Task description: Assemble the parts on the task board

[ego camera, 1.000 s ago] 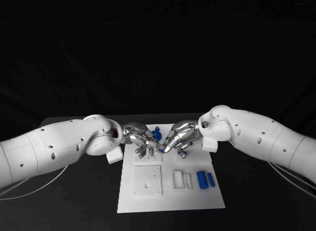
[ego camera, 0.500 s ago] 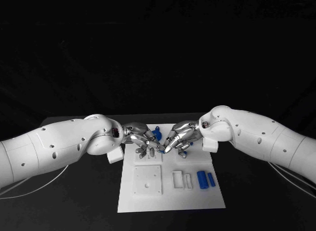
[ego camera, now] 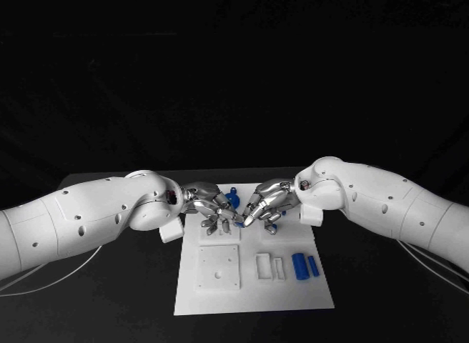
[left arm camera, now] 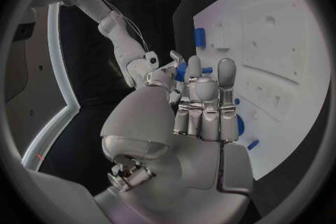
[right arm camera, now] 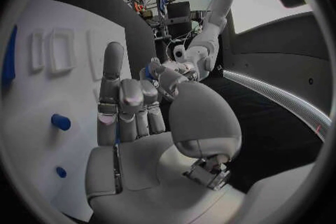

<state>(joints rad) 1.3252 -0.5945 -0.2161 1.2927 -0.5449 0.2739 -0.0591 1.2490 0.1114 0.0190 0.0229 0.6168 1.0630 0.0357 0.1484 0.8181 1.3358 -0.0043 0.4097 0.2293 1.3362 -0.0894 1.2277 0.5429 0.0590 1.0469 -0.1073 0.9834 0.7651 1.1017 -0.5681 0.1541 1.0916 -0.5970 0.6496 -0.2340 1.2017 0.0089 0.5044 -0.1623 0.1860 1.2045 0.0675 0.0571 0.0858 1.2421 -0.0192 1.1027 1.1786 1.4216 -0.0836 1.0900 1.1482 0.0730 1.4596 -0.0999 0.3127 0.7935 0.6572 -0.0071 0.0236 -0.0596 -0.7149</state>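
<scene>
The white task board (ego camera: 253, 293) lies in the middle of the table. My left hand (ego camera: 212, 207) and right hand (ego camera: 264, 206) meet fingertip to fingertip over its far end. In the left wrist view my left hand (left arm camera: 203, 106) pinches a small blue part (left arm camera: 181, 71) between thumb and fingers, and the right hand (left arm camera: 162, 74) reaches in close to it. My right hand (right arm camera: 129, 106) has one finger straight and the others curled; whether it grips the part is hidden. A blue part (ego camera: 232, 194) shows behind the hands, and another blue part (ego camera: 271, 229) lies under the right hand.
Two blue cylinders (ego camera: 299, 266) (ego camera: 314, 267) lie side by side on the board's right half. Beside them are white slots (ego camera: 265, 266) and a white square block (ego camera: 219, 268). A blue peg (right arm camera: 60, 121) stands in the board near my right hand.
Both hands stay joined over the board's far end. The fingers shifted slightly, and the blue part behind them shows more than one second ago.
</scene>
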